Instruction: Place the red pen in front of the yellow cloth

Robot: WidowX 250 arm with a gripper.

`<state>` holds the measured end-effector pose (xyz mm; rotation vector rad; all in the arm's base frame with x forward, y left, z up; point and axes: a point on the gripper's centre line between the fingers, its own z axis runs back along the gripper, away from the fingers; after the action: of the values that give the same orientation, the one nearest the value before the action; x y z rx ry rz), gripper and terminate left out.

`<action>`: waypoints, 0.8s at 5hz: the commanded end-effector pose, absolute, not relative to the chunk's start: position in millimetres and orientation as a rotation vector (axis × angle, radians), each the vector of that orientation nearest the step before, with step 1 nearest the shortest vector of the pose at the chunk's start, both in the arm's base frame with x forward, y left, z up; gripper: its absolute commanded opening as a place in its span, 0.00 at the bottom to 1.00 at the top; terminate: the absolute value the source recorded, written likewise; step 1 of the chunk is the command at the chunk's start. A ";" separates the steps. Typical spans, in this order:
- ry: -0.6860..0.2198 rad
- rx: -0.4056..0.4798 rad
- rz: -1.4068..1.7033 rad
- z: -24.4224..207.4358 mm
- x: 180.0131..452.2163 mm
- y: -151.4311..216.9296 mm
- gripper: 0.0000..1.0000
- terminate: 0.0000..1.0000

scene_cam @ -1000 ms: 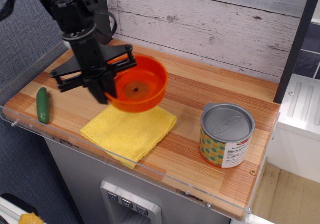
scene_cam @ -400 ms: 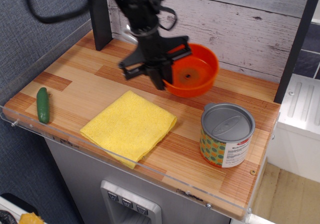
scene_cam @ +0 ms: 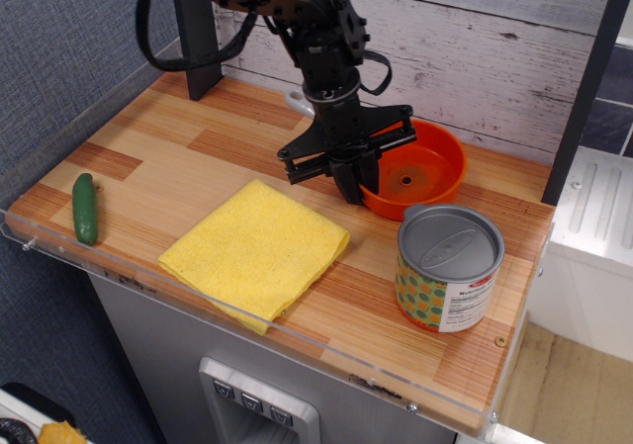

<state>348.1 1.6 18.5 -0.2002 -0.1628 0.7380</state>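
Observation:
The red pen is a round orange-red toy pan (scene_cam: 415,172). It sits low at the back right of the wooden counter, just behind the tin can and to the right of the yellow cloth (scene_cam: 256,250). My gripper (scene_cam: 357,189) is shut on the pan's left rim, fingers pointing down. The pan's grey handle shows just left of my arm, behind the gripper. The yellow cloth lies flat near the front edge, apart from the pan.
A patterned tin can (scene_cam: 449,267) with a grey lid stands at the right front. A small green vegetable (scene_cam: 85,208) lies at the far left. A dark post (scene_cam: 196,34) stands at the back left, a plank wall (scene_cam: 475,48) behind.
My gripper carried the pan from above the cloth's back edge to the right and down, to the counter behind the can. The cloth, can and vegetable have not moved.

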 end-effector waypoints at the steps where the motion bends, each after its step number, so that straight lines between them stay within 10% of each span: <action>1: -0.162 -0.170 0.734 26.0 351.4 -1.6 1.00 0.00; 4: -0.252 -0.113 0.723 59.0 339.7 4.9 1.00 0.00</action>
<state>335.3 7.4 41.2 -0.0937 -0.1937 0.7309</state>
